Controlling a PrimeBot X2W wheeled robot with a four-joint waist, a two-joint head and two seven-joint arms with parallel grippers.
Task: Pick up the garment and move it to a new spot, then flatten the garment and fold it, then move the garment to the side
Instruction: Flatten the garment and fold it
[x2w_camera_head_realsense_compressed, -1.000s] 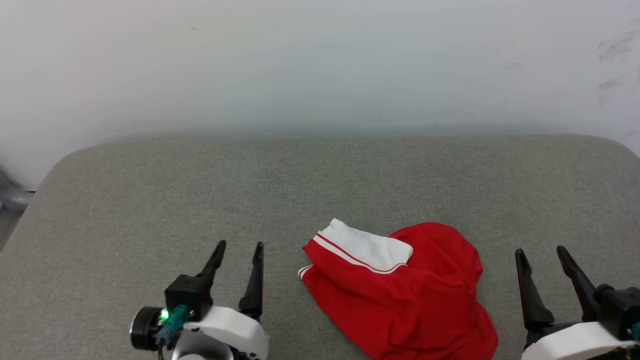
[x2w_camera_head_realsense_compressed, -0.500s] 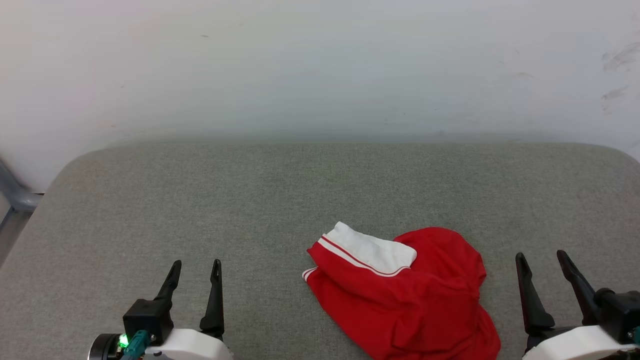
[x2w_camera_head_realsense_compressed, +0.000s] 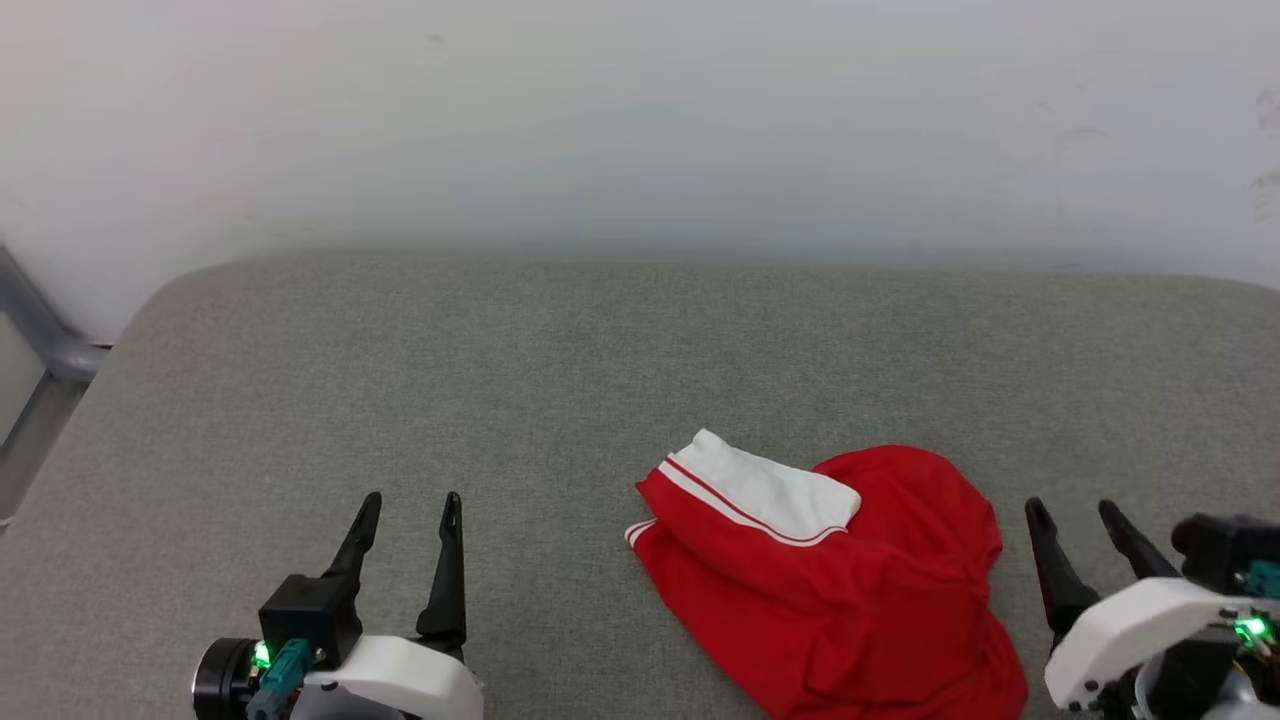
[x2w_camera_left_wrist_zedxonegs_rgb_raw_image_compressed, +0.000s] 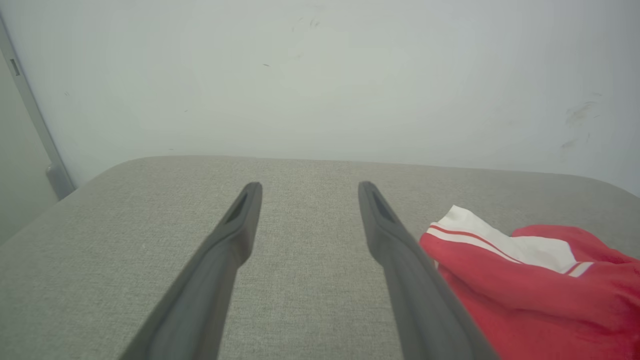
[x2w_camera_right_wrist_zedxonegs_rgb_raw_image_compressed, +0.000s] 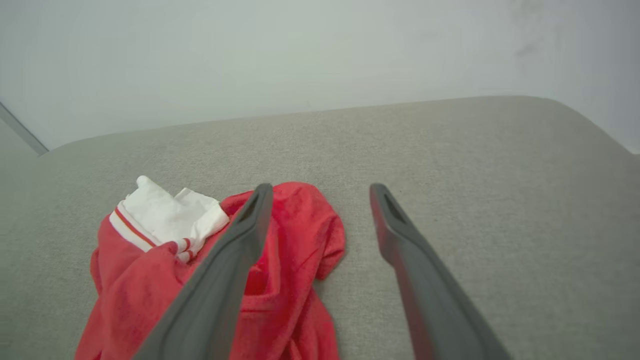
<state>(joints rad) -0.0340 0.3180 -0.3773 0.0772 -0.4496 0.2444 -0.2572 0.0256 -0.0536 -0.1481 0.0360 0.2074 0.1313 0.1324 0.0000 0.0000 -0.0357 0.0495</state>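
Both sets of jaws spread, empty: my left gripper (x2w_camera_head_realsense_compressed: 412, 497) and right gripper (x2w_camera_head_realsense_compressed: 1070, 505) flank the red jersey (x2w_camera_head_realsense_compressed: 830, 590), crumpled on the grey cushion (x2w_camera_head_realsense_compressed: 500, 380). Likely light, limp; I judge a raised fold best to pinch.

— What is everything resting on?
— A table (x2w_camera_head_realsense_compressed: 560, 380) covered in grey woven fabric. Its far corners are rounded and its far edge sits close to a pale wall (x2w_camera_head_realsense_compressed: 640, 120).
— And what lies on it?
— One shirt (x2w_camera_head_realsense_compressed: 850, 590), bright red, on the near right part of the top.
— Spread out?
— No, it is bunched in a creased heap. A white sleeve (x2w_camera_head_realsense_compressed: 770, 490) with red-and-white striped trim lies folded over its far left side.
— All of it visible?
— Its near edge runs off the bottom of the head view.
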